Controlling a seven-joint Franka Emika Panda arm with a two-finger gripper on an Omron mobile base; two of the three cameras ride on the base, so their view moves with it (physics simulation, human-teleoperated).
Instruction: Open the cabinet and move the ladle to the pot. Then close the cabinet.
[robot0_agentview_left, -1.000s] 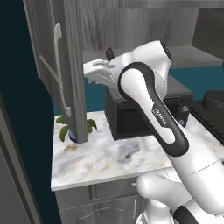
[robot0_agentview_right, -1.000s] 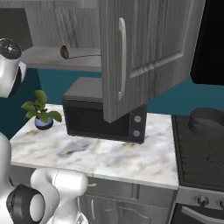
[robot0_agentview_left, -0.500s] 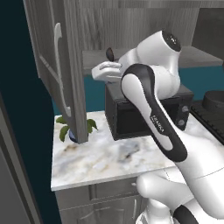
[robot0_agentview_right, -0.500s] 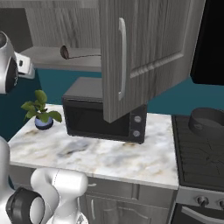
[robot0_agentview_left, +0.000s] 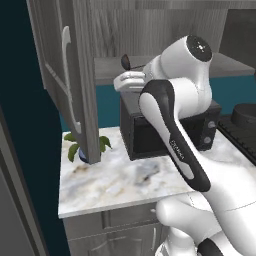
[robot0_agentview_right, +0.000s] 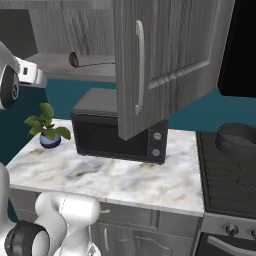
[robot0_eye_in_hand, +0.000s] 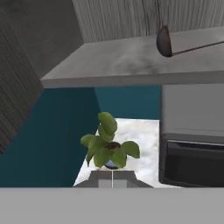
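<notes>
The cabinet stands open, its left door (robot0_agentview_left: 65, 75) and right door (robot0_agentview_right: 160, 60) swung out. On its bottom shelf (robot0_eye_in_hand: 127, 61) lies the ladle (robot0_eye_in_hand: 163, 42), dark bowl to the left and thin handle running right; it also shows as the ladle (robot0_agentview_left: 126, 62) and the ladle (robot0_agentview_right: 75, 60). My gripper (robot0_agentview_left: 121, 81) hovers at the shelf's front edge, just below and left of the ladle bowl, holding nothing. In the hand view the gripper (robot0_eye_in_hand: 112, 178) has its fingertips pressed together. The dark pot (robot0_agentview_right: 239, 137) sits on the stove at the right, seen too as the pot (robot0_agentview_left: 247, 114).
A black microwave (robot0_agentview_right: 117, 132) stands on the marble counter (robot0_agentview_right: 125, 180) under the shelf. A small potted plant (robot0_agentview_right: 46, 127) sits at the counter's left end, directly below my hand. The open doors jut out on both sides of the shelf.
The arm's upper joints have swung up and over. The hand has shifted slightly towards the shelf edge near the ladle. Ladle and doors have not moved.
</notes>
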